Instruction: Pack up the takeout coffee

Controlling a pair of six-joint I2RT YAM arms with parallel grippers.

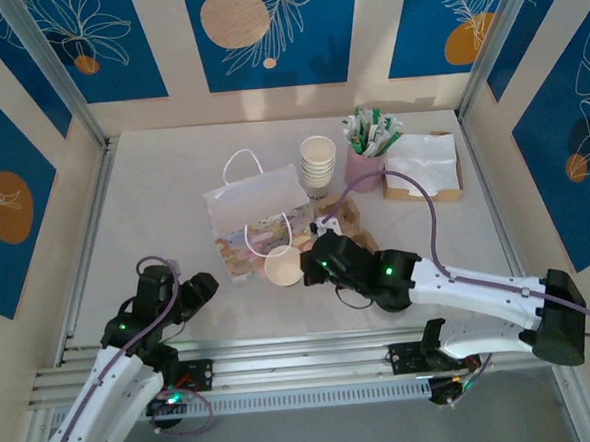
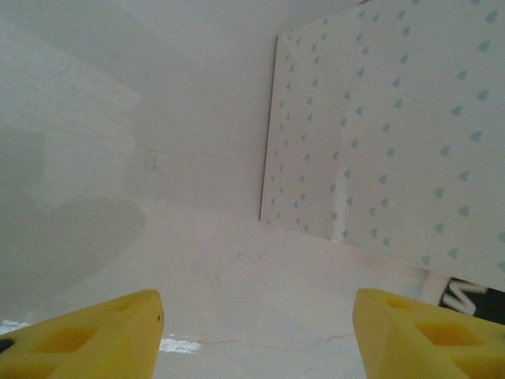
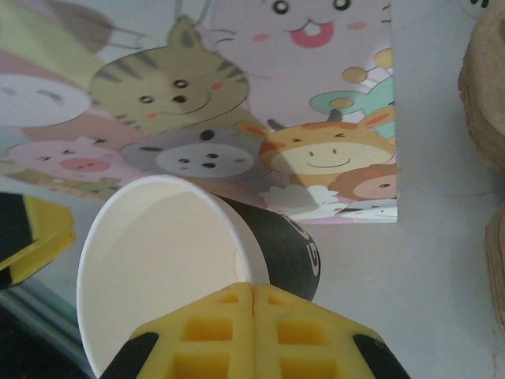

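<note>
You are viewing the desk, which is carrying a gift bag standing upright at centre with its cartoon-animal face to the front. The left claw is hovering released near-left of the bag, with nothing between its fingers. The right claw is sitting clenched, pads pressed together, at the right rim of the takeout coffee cup. The cup is resting lidless, mouth facing up, at the bag's near edge.
</note>
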